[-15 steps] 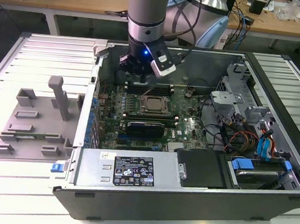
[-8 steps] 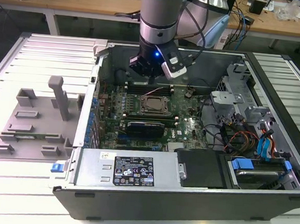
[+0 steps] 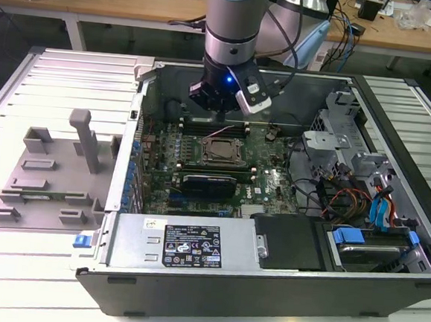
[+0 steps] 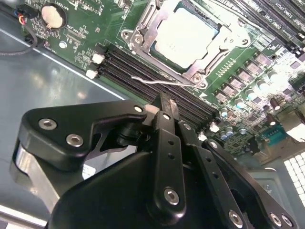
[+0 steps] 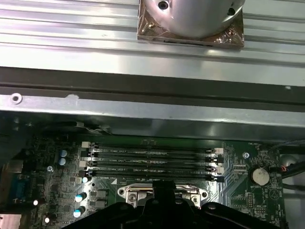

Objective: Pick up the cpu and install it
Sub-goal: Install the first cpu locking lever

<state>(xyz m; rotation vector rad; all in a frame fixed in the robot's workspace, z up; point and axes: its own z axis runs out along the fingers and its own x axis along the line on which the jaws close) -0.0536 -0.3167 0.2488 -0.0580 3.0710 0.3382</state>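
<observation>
The cpu [image 4: 183, 36], a small flat square with a silvery top and a pale rim, lies level inside the socket frame [image 4: 138, 33] on the green motherboard [image 3: 273, 184]; a thin wire lever [image 4: 152, 80] stands raised from the frame's corner, slanting out over the memory slots [image 4: 124, 64]; the tool [image 4: 164, 101] hangs over those slots, just beside the socket and apart from the chip, its black fingers drawn together to a single tip with nothing visible between them; the board sits in an open computer case [image 3: 191, 278] resting on a ribbed metal tabletop [image 3: 65, 75], a grey moulded fixture [image 3: 50, 170] lying alongside toward the exterior view's left; by the look of it the chip is light and rigid, its polished top likely slick and its underside delicate, so any hold would best fall on two opposite edges of the rim, kept level, never pressed on the face
</observation>
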